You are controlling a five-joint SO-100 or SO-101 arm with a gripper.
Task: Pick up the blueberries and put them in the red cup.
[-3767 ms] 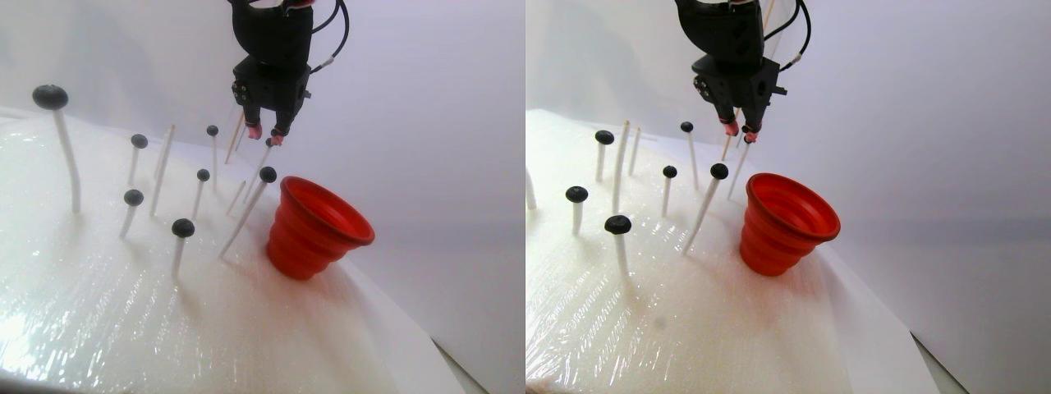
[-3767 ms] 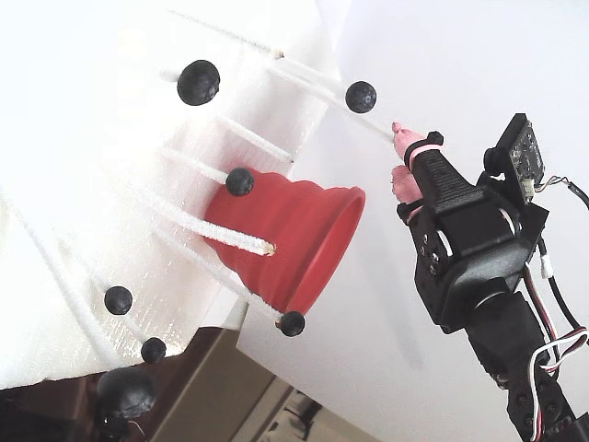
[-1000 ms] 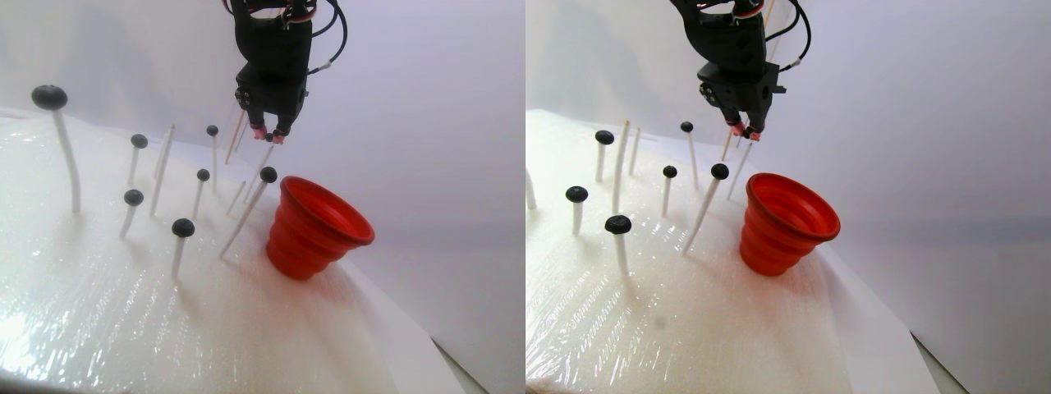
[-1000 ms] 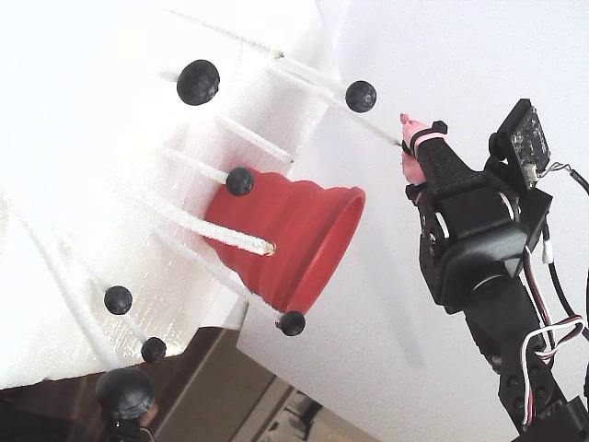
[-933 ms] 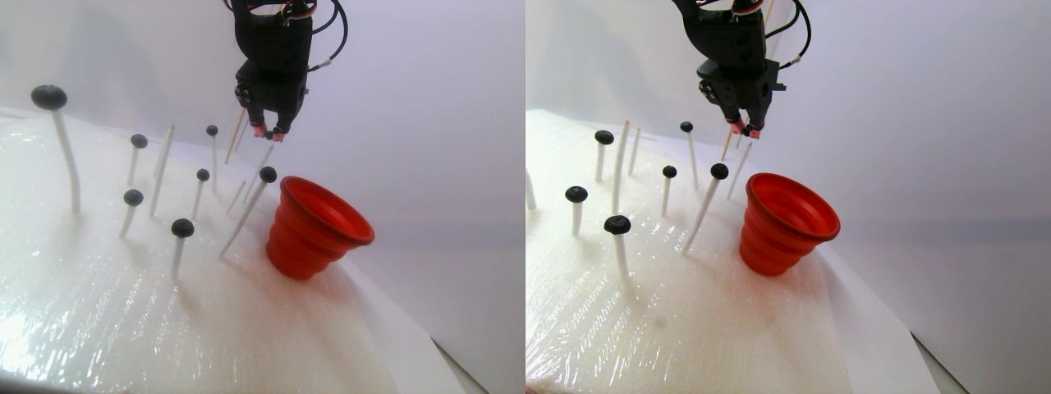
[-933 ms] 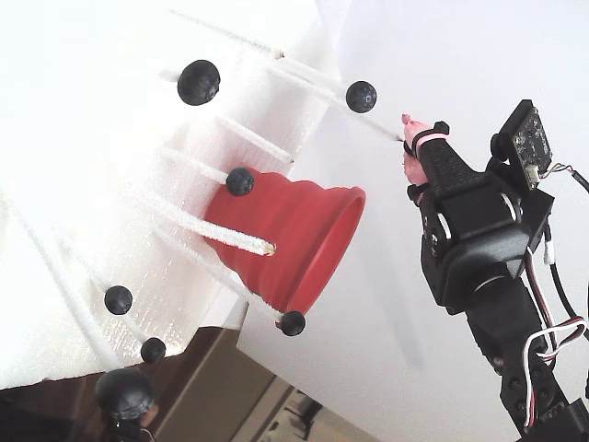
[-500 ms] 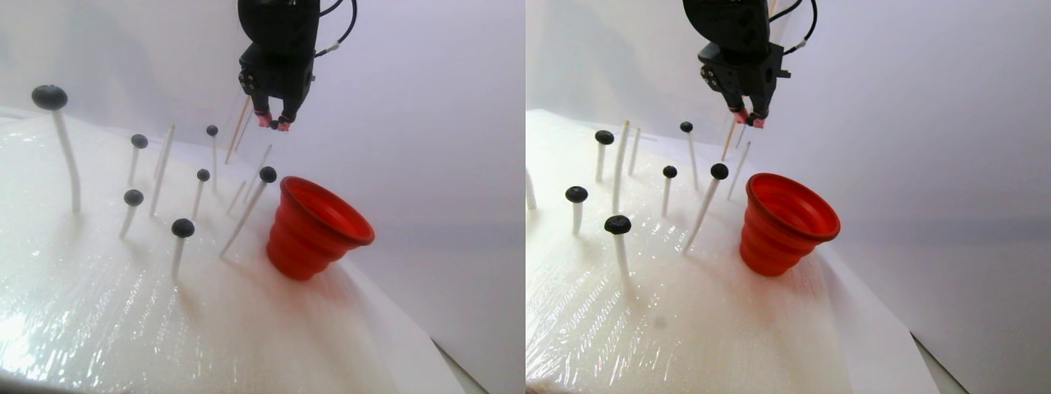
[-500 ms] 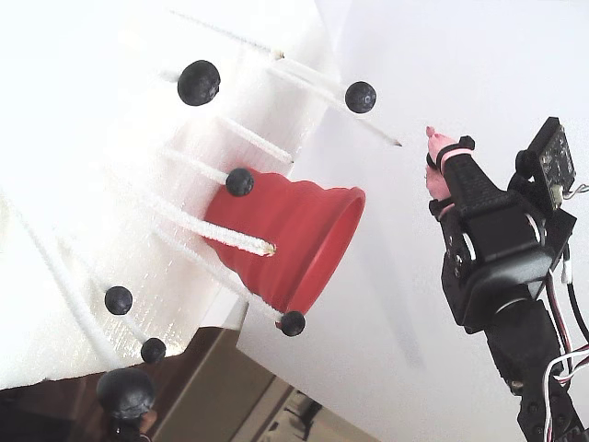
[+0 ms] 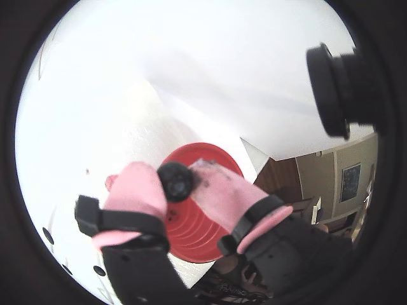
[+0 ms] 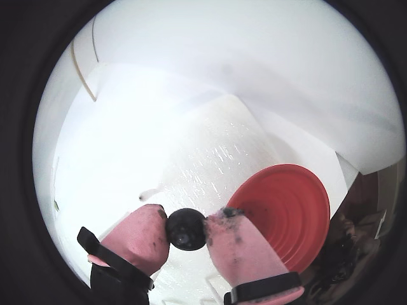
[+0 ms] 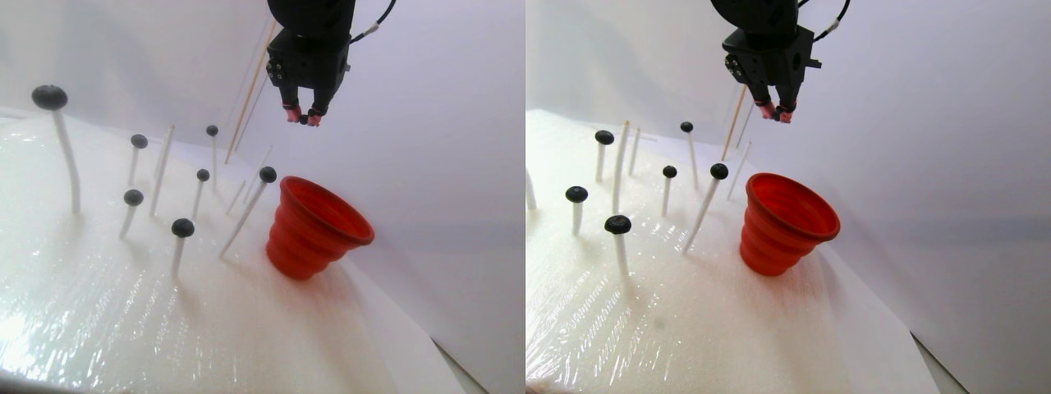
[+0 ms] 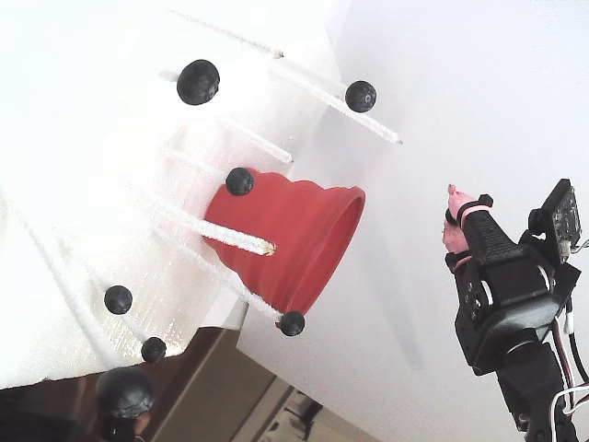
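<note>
The white foam bed point(image 11: 123, 312) lies well below the gripper point(image 11: 302, 117), bristling with thin white sticks point(image 11: 69, 164) that mostly carry blueberries point(image 11: 182, 227). The red cup point(image 10: 289, 213) stands on the foam beneath the pink fingertips point(image 10: 137, 238), mouth open towards them, not touching. The gripper is closed tight on one blueberry point(image 10: 186, 229), pinched between both pads in both wrist views.

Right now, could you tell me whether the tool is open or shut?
Shut on a blueberry: in both wrist views the tool's pink fingertips press it from either side.
</note>
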